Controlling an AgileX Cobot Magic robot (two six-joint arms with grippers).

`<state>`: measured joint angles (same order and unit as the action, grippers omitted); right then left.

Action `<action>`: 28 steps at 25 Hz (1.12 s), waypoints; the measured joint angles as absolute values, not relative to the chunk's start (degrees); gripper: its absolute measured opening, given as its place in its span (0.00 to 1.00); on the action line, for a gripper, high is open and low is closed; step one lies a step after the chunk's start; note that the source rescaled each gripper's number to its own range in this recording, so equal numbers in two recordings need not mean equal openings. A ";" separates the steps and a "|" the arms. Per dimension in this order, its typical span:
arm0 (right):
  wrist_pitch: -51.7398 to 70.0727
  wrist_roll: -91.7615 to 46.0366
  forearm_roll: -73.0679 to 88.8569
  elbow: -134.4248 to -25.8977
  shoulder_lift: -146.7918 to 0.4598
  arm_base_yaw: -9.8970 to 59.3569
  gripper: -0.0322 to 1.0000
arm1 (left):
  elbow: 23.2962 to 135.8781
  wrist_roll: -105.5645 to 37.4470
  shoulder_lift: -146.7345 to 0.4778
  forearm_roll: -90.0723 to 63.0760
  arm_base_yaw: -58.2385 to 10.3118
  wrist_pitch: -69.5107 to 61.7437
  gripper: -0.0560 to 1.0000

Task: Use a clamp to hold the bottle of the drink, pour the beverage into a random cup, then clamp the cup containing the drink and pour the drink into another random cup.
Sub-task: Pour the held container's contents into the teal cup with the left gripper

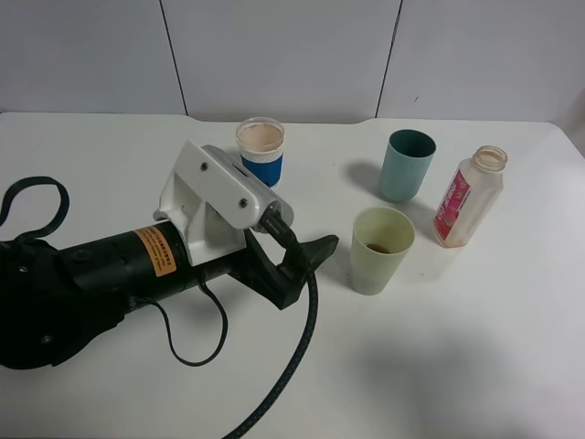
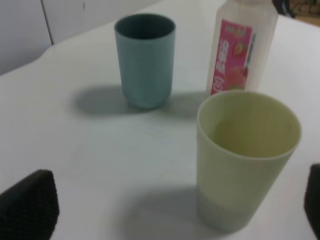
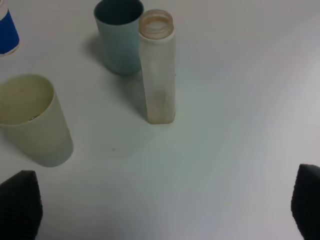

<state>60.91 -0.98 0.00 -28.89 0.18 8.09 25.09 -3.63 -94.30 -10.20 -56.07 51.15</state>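
Cup containing the drink [image 1: 382, 249]: right of ctr in the overhead view, upright on the white table [image 1: 475, 347].

Risks:
- Cup could be tipped or shoved if a fingertip is brought against its wall instead of around it; it looks light and only a shallow brown pool is seen at the bottom, so little weight is there to steady it.
- Slip in the grip is poss.: wall is smooth and tapered, narrower at the base.
- Bottle of the drink [image 1: 469, 198] is just beside the cup, upper right of it; it could be knocked by a wide approach. It looks nearly emptied and uncapped.
- Spill is poss. at the pour if the rim is not lined up w/ the target cup.

Look of the cup: plain pale yellow-green plastic, no marks, open top.

Outward: teal cup [image 1: 407, 165] above it in frame, near; blue-sleeved paper cup [image 1: 260, 152] at upper ctr, well apart.

Left gripper [image 1: 309, 267] is just left of the cup, jaws spread wide, nothing held. Right gripper [image 3: 164, 202] is likewise spread, nothing held; not seen overhead.
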 joint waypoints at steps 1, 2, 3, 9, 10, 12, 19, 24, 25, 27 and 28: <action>60.91 -0.98 0.00 -28.89 0.18 8.09 1.00 | 25.09 -3.36 -94.91 -10.02 -56.07 51.36 1.00; 60.91 -0.98 0.00 -28.89 0.18 8.09 1.00 | 25.14 -2.93 -96.18 -9.44 -56.07 51.73 1.00; 60.91 -0.93 0.00 -28.89 0.18 8.09 1.00 | 25.14 -2.45 -96.81 -8.99 -56.07 52.21 1.00; 60.91 -0.93 0.00 -28.89 0.18 8.09 1.00 | 25.17 0.87 -101.69 -5.09 -56.07 59.22 1.00; 60.91 -0.93 0.00 -28.89 0.18 8.09 1.00 | 25.21 1.00 -102.22 -5.01 -56.07 60.08 1.00; 60.91 -0.92 0.00 -28.89 0.18 8.09 1.00 | 25.21 1.07 -103.33 -4.80 -56.07 61.28 1.00; 60.91 -0.92 0.00 -28.89 0.18 8.09 1.00 | 25.27 3.36 -108.27 -2.16 -56.07 67.36 1.00; 60.91 -0.92 0.00 -28.89 0.18 8.09 1.00 | 25.87 4.47 -110.78 -0.32 -56.07 68.85 1.00; 60.91 -0.92 0.00 -28.89 0.18 8.09 1.00 | 26.49 4.62 -111.12 0.00 -56.07 68.92 1.00; 60.91 -0.92 0.00 -28.89 0.18 8.09 1.00 | 27.85 4.68 -111.88 1.01 -56.07 68.92 1.00; 60.91 -0.86 0.00 -28.89 0.18 8.09 1.00 | 28.70 4.68 -112.32 1.45 -56.07 69.08 1.00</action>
